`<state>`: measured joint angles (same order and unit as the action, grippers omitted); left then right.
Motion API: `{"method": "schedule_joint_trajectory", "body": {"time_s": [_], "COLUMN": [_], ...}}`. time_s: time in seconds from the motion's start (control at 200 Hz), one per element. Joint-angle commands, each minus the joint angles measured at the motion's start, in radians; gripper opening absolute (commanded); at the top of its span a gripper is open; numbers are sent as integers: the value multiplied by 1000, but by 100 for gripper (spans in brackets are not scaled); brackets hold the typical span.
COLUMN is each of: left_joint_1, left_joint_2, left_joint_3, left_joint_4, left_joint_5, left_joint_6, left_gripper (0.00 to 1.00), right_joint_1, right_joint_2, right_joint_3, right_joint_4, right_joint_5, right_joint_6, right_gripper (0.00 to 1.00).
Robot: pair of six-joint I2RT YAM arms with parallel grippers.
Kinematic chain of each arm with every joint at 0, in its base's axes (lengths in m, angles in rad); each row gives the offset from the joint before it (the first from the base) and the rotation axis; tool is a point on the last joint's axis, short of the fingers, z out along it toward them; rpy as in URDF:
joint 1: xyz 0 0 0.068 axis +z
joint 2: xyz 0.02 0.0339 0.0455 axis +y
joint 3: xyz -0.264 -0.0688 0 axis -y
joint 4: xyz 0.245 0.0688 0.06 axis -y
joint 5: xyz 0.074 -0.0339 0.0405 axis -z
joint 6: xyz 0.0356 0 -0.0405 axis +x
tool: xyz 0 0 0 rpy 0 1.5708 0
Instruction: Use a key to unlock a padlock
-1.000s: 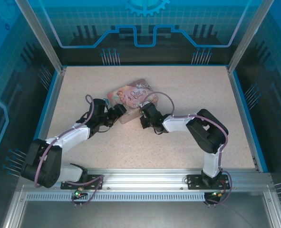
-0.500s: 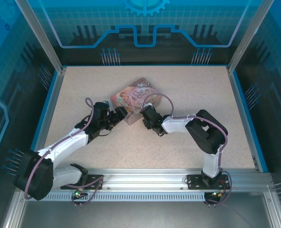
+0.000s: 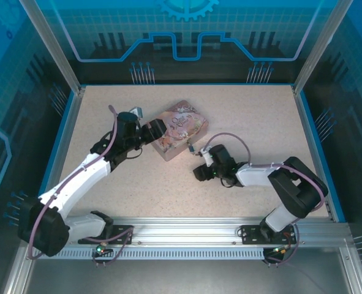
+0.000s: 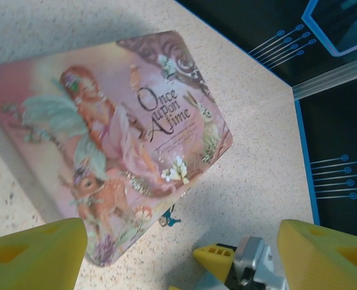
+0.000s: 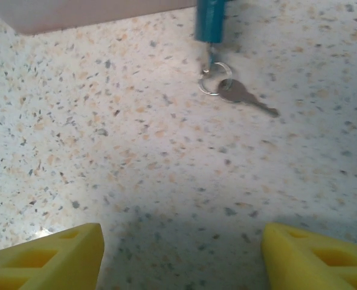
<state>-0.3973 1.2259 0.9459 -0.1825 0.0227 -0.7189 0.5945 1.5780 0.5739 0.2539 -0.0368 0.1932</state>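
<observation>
The tiny teal padlock [image 5: 209,21] hangs at the near edge of the pink tin [image 4: 106,139], its body pointing onto the table. A ring joins it to the thin silver key [image 5: 249,100], which lies flat on the speckled surface. My right gripper [image 5: 181,257] is open, low over the table, a short way back from the key with nothing between its fingers. From above, the padlock [image 3: 191,147] sits just beyond that right gripper [image 3: 199,164]. My left gripper [image 3: 155,130] is open above the tin's left end. In the left wrist view the padlock [image 4: 169,216] shows below the tin's corner.
The tin [image 3: 179,127] lies at an angle in the middle of the table [image 3: 260,116]. Blue rails and glass walls enclose the workspace. A yellow finger of the right gripper [image 4: 217,257] pokes into the left wrist view near the padlock.
The right gripper has drawn back from the tin, toward the right and the near side. The left gripper rose higher above the tin's left end, and the tin has turned slightly.
</observation>
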Motion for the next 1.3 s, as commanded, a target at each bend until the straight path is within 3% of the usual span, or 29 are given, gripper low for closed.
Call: {"method": "schedule_joint_trajectory", "body": {"time_s": [0.0, 0.115, 0.33, 0.555, 0.86, 1.066, 1.296], "left_joint_1": [4, 6, 22, 70, 67, 48, 42], "left_joint_2": [65, 120, 177, 236, 399, 463, 466], "left_joint_3": [64, 94, 102, 99, 159, 172, 138], "left_joint_4": [-21, 4, 58, 103, 172, 202, 206], "left_joint_5": [22, 44, 80, 141, 262, 286, 271], "left_joint_6": [107, 123, 106, 86, 79, 64, 49], "left_gripper": [82, 81, 81, 81, 78, 77, 77], "right_joint_1": [-101, -198, -227, -200, -178, -161, -157], "right_joint_2": [11, 100, 245, 319, 357, 374, 372], "right_joint_3": [3, 58, 136, 186, 221, 246, 238], "right_joint_4": [87, 148, 260, 280, 284, 278, 279], "right_joint_5": [-334, -490, -541, -512, -491, -475, -430], "right_joint_6": [-30, 7, 97, 146, 176, 185, 191], "right_gripper": [66, 56, 48, 40, 31, 26, 15]}}
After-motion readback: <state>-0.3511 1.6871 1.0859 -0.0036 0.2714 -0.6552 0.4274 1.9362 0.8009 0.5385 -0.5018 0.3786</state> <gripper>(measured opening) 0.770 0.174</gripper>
